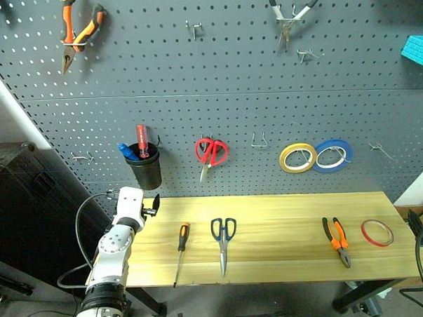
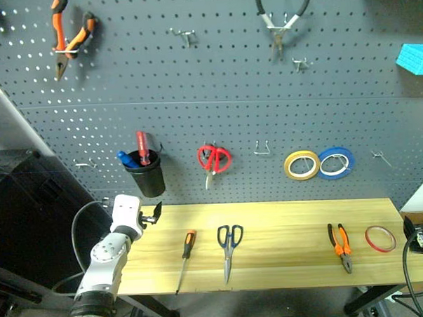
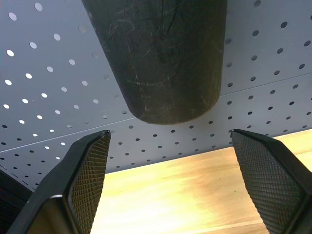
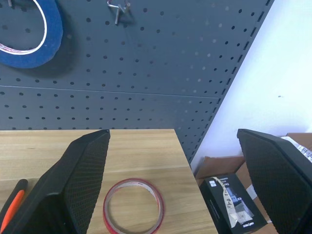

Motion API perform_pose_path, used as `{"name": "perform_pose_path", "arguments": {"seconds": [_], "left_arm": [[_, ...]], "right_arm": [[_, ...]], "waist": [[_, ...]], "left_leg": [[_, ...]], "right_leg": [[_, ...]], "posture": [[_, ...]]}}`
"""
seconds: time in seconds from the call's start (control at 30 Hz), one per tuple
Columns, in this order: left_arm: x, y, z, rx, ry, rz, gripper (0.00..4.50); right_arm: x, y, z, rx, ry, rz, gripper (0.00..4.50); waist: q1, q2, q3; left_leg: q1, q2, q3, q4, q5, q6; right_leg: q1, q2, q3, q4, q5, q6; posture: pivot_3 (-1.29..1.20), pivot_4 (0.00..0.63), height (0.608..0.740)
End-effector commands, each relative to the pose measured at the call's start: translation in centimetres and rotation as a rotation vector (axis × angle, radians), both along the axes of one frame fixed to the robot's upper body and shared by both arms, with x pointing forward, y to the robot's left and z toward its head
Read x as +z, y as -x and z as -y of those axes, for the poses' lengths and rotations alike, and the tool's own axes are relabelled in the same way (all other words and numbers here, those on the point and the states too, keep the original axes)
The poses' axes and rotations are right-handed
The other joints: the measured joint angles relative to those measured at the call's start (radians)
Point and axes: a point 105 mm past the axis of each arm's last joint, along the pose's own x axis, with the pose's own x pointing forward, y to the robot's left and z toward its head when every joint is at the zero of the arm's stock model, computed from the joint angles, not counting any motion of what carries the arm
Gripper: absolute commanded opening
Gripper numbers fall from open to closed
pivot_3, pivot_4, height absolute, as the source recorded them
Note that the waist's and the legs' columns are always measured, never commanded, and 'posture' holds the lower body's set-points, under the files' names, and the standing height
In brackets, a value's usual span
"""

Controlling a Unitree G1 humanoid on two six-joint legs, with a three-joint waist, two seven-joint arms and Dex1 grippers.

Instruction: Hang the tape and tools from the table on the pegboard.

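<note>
Lying flat on the table (image 4: 58, 146), the red tape ring (image 4: 133, 206) sits just ahead of the right gripper (image 4: 170, 190), between its spread, empty fingers.

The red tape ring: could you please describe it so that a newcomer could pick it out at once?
Start at the wooden table below the grey pegboard and go to its right end. The red tape ring lies flat there, beside the orange-handled pliers. Unlike the yellow roll and blue roll hanging above, it is thin and red.
</note>
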Motion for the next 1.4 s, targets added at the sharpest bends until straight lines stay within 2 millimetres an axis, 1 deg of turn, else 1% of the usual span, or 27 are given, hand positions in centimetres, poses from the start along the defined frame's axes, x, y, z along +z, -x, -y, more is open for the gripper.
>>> {"name": "perform_pose_path", "arguments": {"seconds": [0.03, 0.13, 0.27, 0.5, 0.67, 0.8, 0.87, 0.93, 1.0, 1.03, 1.07, 1.1, 1.13, 1.2, 1.23, 1.27, 1.3, 1.33, 1.37, 1.4], "left_arm": [[2.4, -0.7, -0.4, 0.016, -0.016, 0.082, 4.18], [2.4, -0.7, -0.4, 0.019, -0.017, 0.079, 4.18], [2.5, -0.7, -0.4, 0.015, -0.024, 0.081, 4.18], [2.9, -0.5, -0.2, -0.017, -0.019, 0.097, 4.18], [2.2, -0.2, -0.4, -0.011, 0.015, 0.047, 4.18], [2.1, 0.4, -0.1, -0.032, 0.031, 0.018, 4.18], [1.3, 0.7, 0.1, -0.03, -0.017, -0.049, 4.18], [1.3, 0.8, 0.3, -0.035, -0.09, -0.045, 4.18], [1.6, 0.8, 0.6, -0.041, -0.111, -0.038, 4.18], [1.6, 0.7, 1.1, -0.051, -0.113, -0.041, 4.18], [1.6, 0.7, 2.0, -0.1, -0.086, -0.059, 4.18], [1.8, 0.8, 3.5, -0.18, -0.056, -0.056, 4.18], [2.1, 0.9, 4.4, -0.236, -0.035, -0.054, 4.18], [1.8, 1.3, 5.7, -0.331, -0.164, -0.081, 4.18], [1.7, 1.7, 6.8, -0.405, -0.183, -0.089, 4.18], [1.7, 2.1, 8.1, -0.487, -0.193, -0.094, 4.18], [1.7, 2.6, 9.3, -0.559, -0.185, -0.107, 4.18], [2.1, 3.2, 10.9, -0.654, -0.172, -0.111, 4.18], [2.4, 3.8, 12.5, -0.741, -0.17, -0.119, 4.18], [2.7, 4.1, 13.4, -0.796, -0.17, -0.126, 4.18]], "right_arm": [[1.9, -0.5, 0.2, 0.011, 0.04, 0.062, 4.5], [2.1, -0.4, 0.4, 0.006, 0.043, 0.065, 4.5], [3.0, 0.2, 1.4, -0.021, 0.049, 0.086, 4.5], [2.9, 0.9, 1.8, -0.018, 0.056, 0.061, 4.5], [2.6, 1.0, 1.0, 0.004, 0.049, 0.043, 4.5], [2.2, 1.0, 0.2, 0.028, 0.026, 0.028, 4.5], [2.2, 0.7, -0.5, 0.045, 0.019, 0.022, 4.5], [2.3, 0.5, -1.1, 0.061, 0.029, 0.012, 4.5], [2.4, 0.4, -1.6, 0.076, 0.048, -0.002, 4.5], [2.4, 0.1, -2.0, 0.085, 0.063, -0.01, 4.5], [2.4, -0.1, -2.6, 0.1, 0.074, -0.021, 4.5], [2.2, -0.4, -3.5, 0.13, 0.085, -0.043, 4.5], [2.2, -0.5, -4.2, 0.151, 0.092, -0.058, 4.5], [1.3, -0.5, -6.6, 0.272, 0.061, -0.12, 4.5], [0.8, -0.4, -7.5, 0.323, 0.051, -0.155, 4.5], [0.2, -0.4, -8.1, 0.363, 0.04, -0.192, 4.5], [-0.1, -0.4, -8.3, 0.38, 0.026, -0.221, 4.5], [-0.5, -0.5, -8.3, 0.394, 0.022, -0.257, 4.5], [-0.8, -0.8, -8.1, 0.401, 0.006, -0.289, 4.5], [-1.0, -0.9, -8.1, 0.405, -0.005, -0.308, 4.5]], "waist": [[0.0, 0.0, 0.0], [0.0, 0.0, 0.0], [0.0, 0.0, 0.0], [0.0, 0.0, 0.0], [0.0, 0.0, 0.0], [-0.002, 0.0, 0.0], [-0.002, 0.0, 0.0], [-0.001, 0.001, 0.001], [-0.001, 0.001, 0.003], [-0.001, 0.001, 0.006], [-0.001, 0.001, 0.015], [-0.002, 0.002, 0.019], [-0.004, 0.002, 0.034], [-0.006, 0.004, 0.055], [-0.009, 0.005, 0.064], [-0.015, 0.006, 0.074], [-0.02, 0.008, 0.081], [-0.027, 0.008, 0.095], [-0.031, 0.01, 0.107], [-0.036, 0.01, 0.117]], "left_leg": [[0.0, 0.0, 0.0, 0.0, 0.0, 0.0], [0.0, 0.0, 0.0, 0.0, 0.0, 0.0], [0.0, 0.0, 0.0, 0.0, 0.0, 0.0], [0.0, 0.0, 0.0, 0.0, 0.0, 0.0], [0.0, 0.0, 0.0, 0.0, 0.0, 0.0], [0.0, 0.0, 0.0, 0.0, 0.0, 0.0], [0.0, 0.0, 0.0, 0.0, 0.0, 0.0], [0.0, 0.0, 0.0, 0.0, 0.0, 0.0], [0.0, 0.0, 0.0, 0.0, 0.0, 0.0], [0.0, 0.0, 0.0, 0.0, 0.0, 0.0], [0.0, 0.0, 0.0, 0.0, 0.0, 0.0], [0.0, 0.0, 0.0, 0.0, 0.0, 0.0], [0.0, 0.0, 0.0, 0.0, 0.0, 0.0], [0.0, 0.001, 0.0, 0.0, 0.0, 0.0], [-0.001, 0.001, 0.0, 0.0, 0.0, 0.0], [-0.001, 0.001, 0.0, 0.0, 0.0, 0.0], [-0.001, 0.002, 0.0, 0.0, 0.0, 0.0], [-0.002, 0.001, 0.0, -0.001, 0.0, 0.0], [-0.002, 0.001, 0.0, -0.001, 0.0, 0.001], [-0.003, 0.001, 0.0, -0.001, -0.001, 0.002]], "right_leg": [[0.0, 0.0, 0.0, 0.0, 0.0, 0.0], [0.0, 0.0, 0.0, 0.0, 0.0, 0.0], [0.0, 0.0, 0.0, 0.0, 0.0, 0.0], [0.0, 0.0, 0.0, 0.0, 0.0, 0.0], [0.0, 0.0, 0.0, 0.0, 0.0, 0.0], [0.0, 0.0, 0.0, 0.0, 0.0, 0.0], [0.0, 0.0, 0.0, 0.0, 0.0, 0.0], [0.0, 0.0, 0.0, 0.0, 0.0, 0.0], [0.0, 0.0, 0.0, 0.0, -0.001, 0.001], [0.0, 0.0, 0.0, 0.0, -0.001, 0.002], [0.001, 0.0, 0.0, 0.0, -0.003, 0.004], [0.001, 0.0, 0.0, -0.001, -0.003, 0.004], [0.001, 0.0, 0.0, -0.001, -0.003, 0.004], [0.001, 0.0, 0.0, -0.002, -0.003, 0.004], [0.0, 0.0, -0.001, -0.002, -0.003, 0.004], [0.0, 0.0, -0.001, -0.002, -0.004, 0.004], [0.0, 0.0, -0.001, -0.002, -0.004, 0.003], [0.0, 0.0, -0.001, -0.003, -0.004, 0.003], [0.0, -0.001, -0.001, -0.005, -0.002, 0.0], [0.0, -0.002, -0.001, -0.006, -0.002, 0.0]], "posture": [[0.04, 0.0, 0.74], [0.04, 0.0, 0.74], [0.03, 0.0, 0.74], [0.03, 0.0, 0.74], [0.03, 0.0, 0.74], [0.03, 0.0, 0.74], [0.03, 0.0, 0.74], [0.03, 0.011, 0.74], [0.03, 0.032, 0.74], [0.02, 0.041, 0.74], [0.02, 0.062, 0.74], [0.01, 0.083, 0.74], [-0.01, 0.104, 0.74], [-0.03, 0.136, 0.74], [-0.04, 0.15, 0.74], [-0.04, 0.15, 0.74], [-0.05, 0.169, 0.74], [-0.07, 0.195, 0.74], [-0.07, 0.195, 0.74], [-0.07, 0.205, 0.74]]}}
